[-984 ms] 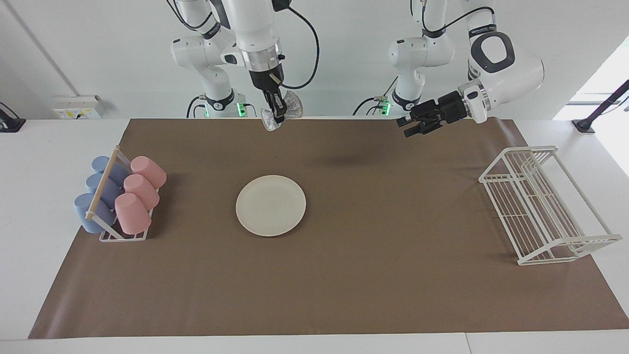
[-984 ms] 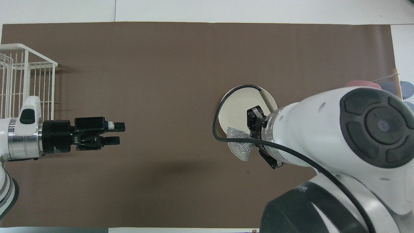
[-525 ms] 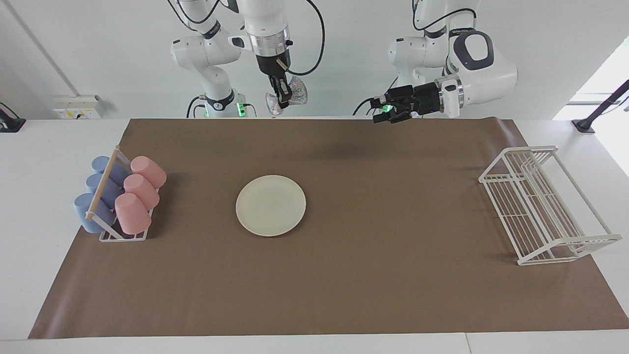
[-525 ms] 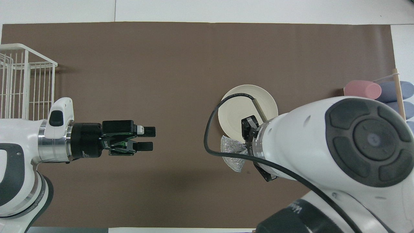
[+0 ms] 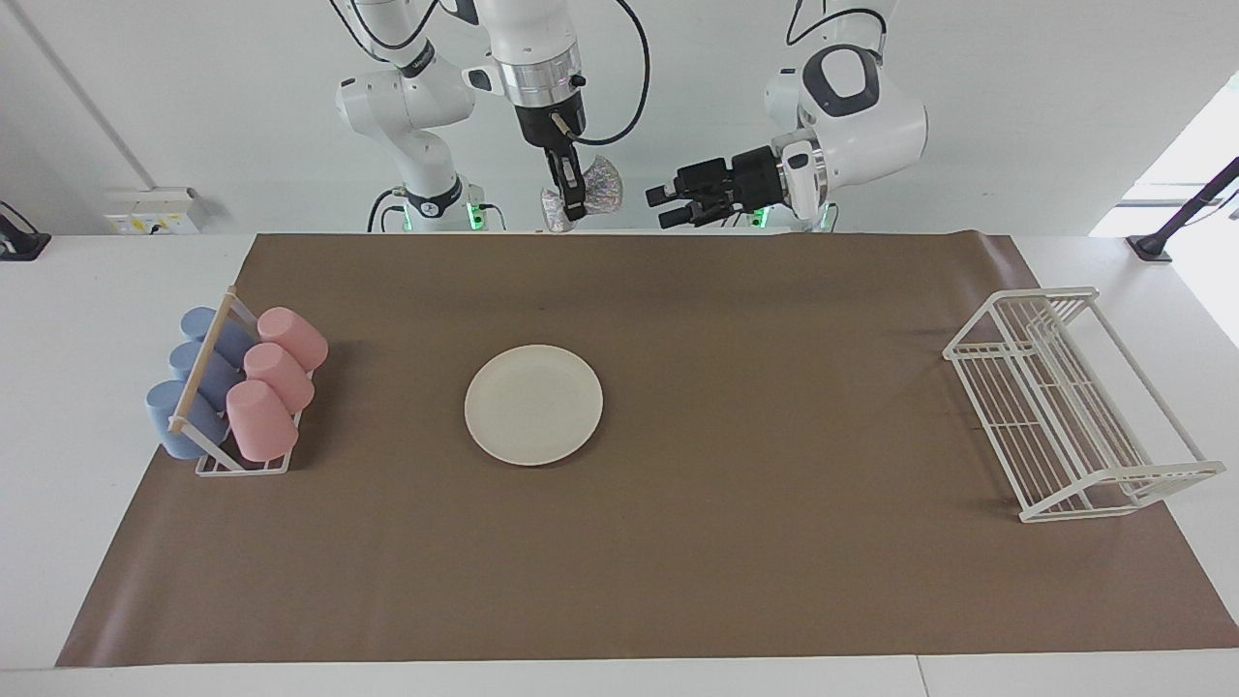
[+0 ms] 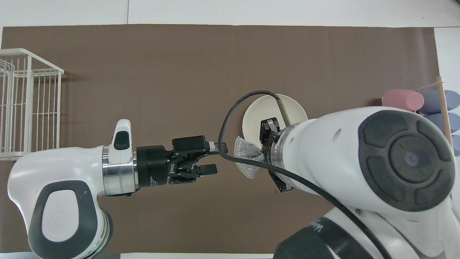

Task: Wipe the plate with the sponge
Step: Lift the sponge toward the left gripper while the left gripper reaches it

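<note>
My right gripper [image 5: 572, 210] is pinching the sponge [image 5: 602, 186] high above the plate [image 5: 533, 405]; my left gripper [image 5: 661, 206], jaws spread and empty, is hovering just beside the sponge.

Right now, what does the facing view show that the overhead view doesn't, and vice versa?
Only facing: both arm bases, the whole plate unobstructed on the mat, three pink and three blue cups in their rack, and the right gripper raised well clear of the table.
Only overhead: the right arm's bulk covering part of the plate and some cups, and the gap between the open left gripper and the sponge.
Both: sponge clamped in the right gripper, left gripper beside it, the wire rack.
</note>
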Tool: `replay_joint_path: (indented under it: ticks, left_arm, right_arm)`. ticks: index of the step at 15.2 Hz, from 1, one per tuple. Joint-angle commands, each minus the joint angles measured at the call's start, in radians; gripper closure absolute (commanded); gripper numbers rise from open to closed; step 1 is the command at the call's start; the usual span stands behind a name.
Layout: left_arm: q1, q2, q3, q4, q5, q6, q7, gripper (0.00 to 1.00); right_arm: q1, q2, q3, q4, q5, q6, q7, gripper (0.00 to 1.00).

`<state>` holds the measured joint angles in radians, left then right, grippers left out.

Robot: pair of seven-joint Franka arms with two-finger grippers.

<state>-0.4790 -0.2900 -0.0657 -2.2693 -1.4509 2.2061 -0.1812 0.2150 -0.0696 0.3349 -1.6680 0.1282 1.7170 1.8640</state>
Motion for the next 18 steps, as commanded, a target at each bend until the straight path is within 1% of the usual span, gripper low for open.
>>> replay_joint_path:
  ticks: [1, 3, 5, 6, 11, 12, 14, 16, 18]
  left_arm:
    - [-0.032, 0.038, 0.007, 0.085, -0.009, 0.06, -0.104, 0.0]
    - [-0.035, 0.051, -0.005, 0.117, -0.003, 0.061, -0.158, 0.0]
    - [-0.033, 0.048, -0.028, 0.11, 0.001, 0.066, -0.161, 0.0]
    - [-0.033, 0.045, -0.028, 0.103, 0.001, 0.082, -0.155, 0.01]
    - [-0.013, 0.04, -0.026, 0.096, 0.043, 0.061, -0.152, 0.02]
    - [-0.013, 0.038, -0.025, 0.091, 0.044, 0.058, -0.15, 0.04]
    - [0.0, 0.038, -0.019, 0.09, 0.05, 0.026, -0.152, 0.09]
    - [0.017, 0.037, -0.02, 0.09, 0.081, -0.014, -0.152, 0.15]
    - [0.032, 0.035, -0.019, 0.094, 0.102, -0.081, -0.155, 0.15]
  right_arm:
    - [0.029, 0.022, 0.007, 0.01, -0.013, 0.022, 0.046, 1.0]
    - [0.044, 0.031, 0.007, 0.01, -0.016, 0.045, 0.073, 1.0]
    - [0.044, 0.033, 0.007, 0.01, -0.018, 0.045, 0.073, 1.0]
    - [0.044, 0.033, 0.007, 0.01, -0.018, 0.045, 0.073, 1.0]
    - [0.044, 0.033, 0.007, 0.008, -0.018, 0.045, 0.069, 1.0]
    - [0.043, 0.033, 0.007, 0.008, -0.018, 0.045, 0.069, 1.0]
    - [0.043, 0.033, 0.007, 0.008, -0.018, 0.046, 0.067, 1.0]
    - [0.041, 0.033, 0.007, 0.008, -0.018, 0.045, 0.066, 1.0]
    - [0.041, 0.033, 0.007, 0.008, -0.018, 0.045, 0.066, 1.0]
